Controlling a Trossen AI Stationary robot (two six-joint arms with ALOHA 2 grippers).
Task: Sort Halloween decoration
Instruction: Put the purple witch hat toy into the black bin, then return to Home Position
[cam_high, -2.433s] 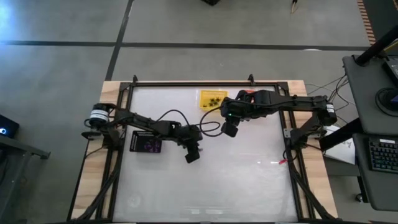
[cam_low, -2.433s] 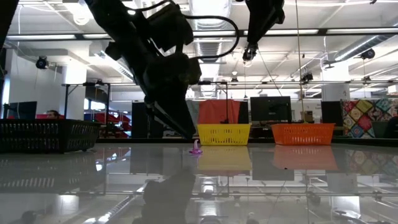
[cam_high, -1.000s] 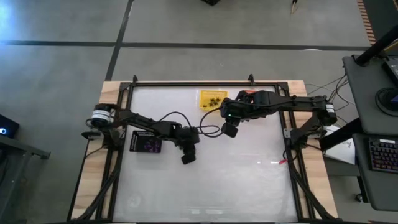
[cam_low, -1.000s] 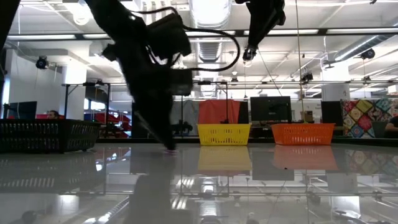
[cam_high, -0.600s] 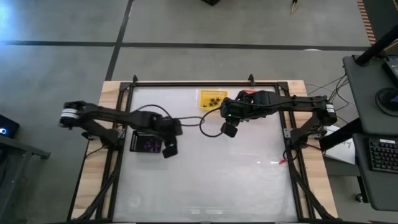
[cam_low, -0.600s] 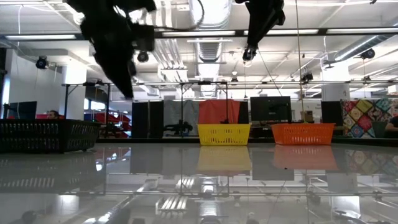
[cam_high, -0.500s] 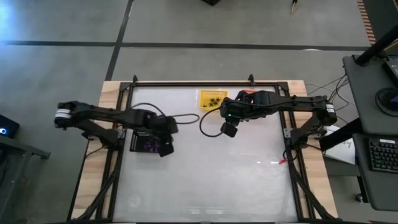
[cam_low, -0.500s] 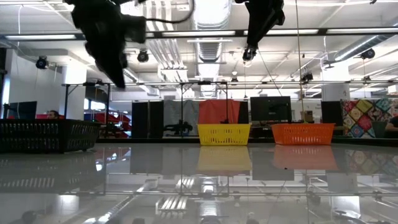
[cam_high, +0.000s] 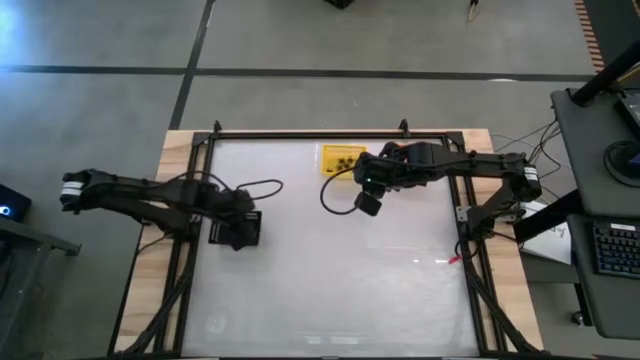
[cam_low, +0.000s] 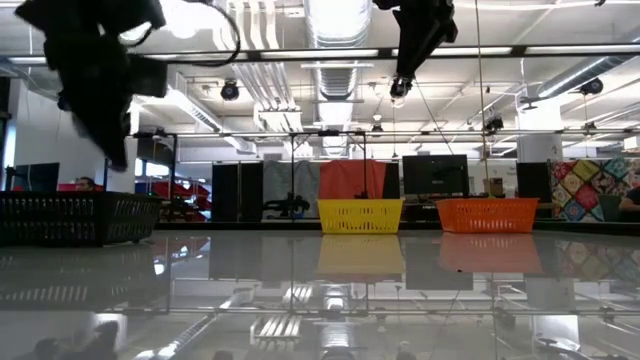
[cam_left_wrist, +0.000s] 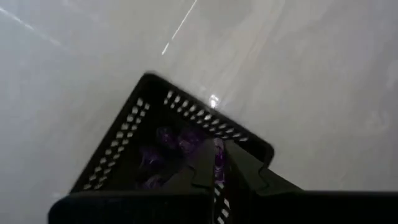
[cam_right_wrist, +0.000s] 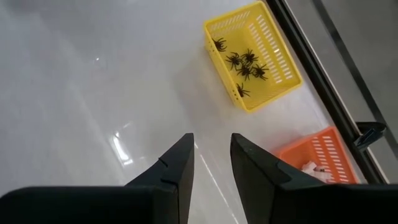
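Left gripper (cam_left_wrist: 217, 165) sits directly over the black basket (cam_left_wrist: 130, 127), at the table's (cam_high: 330, 290) left side in the high view. Fingers are pinched together on a small purple trinket (cam_left_wrist: 219, 158), the piece sticking out between the tips. More purple trinkets (cam_left_wrist: 168, 140) lie on the basket floor right below it (blurred, can't count them). From above, the left arm covers most of that basket (cam_high: 222, 237), so only its edge shows.

Right gripper (cam_right_wrist: 211, 158) hangs above bare table near the back middle, fingers apart with nothing between them. The yellow basket (cam_right_wrist: 258, 53) is ahead of it, well clear of the tips, with several black spiders (cam_right_wrist: 244, 64) inside. The orange basket (cam_right_wrist: 317, 158) sits just beside the yellow one along the back rail, something white (cam_right_wrist: 309, 167) in it (too small to tell what).

Low view: the yellow basket (cam_low: 360, 215) and orange basket (cam_low: 482, 214) stand side by side on the far edge, the black basket (cam_low: 75, 217) far off at the other end, with the left arm's dark bulk above it. Both grippers are up off the glass.
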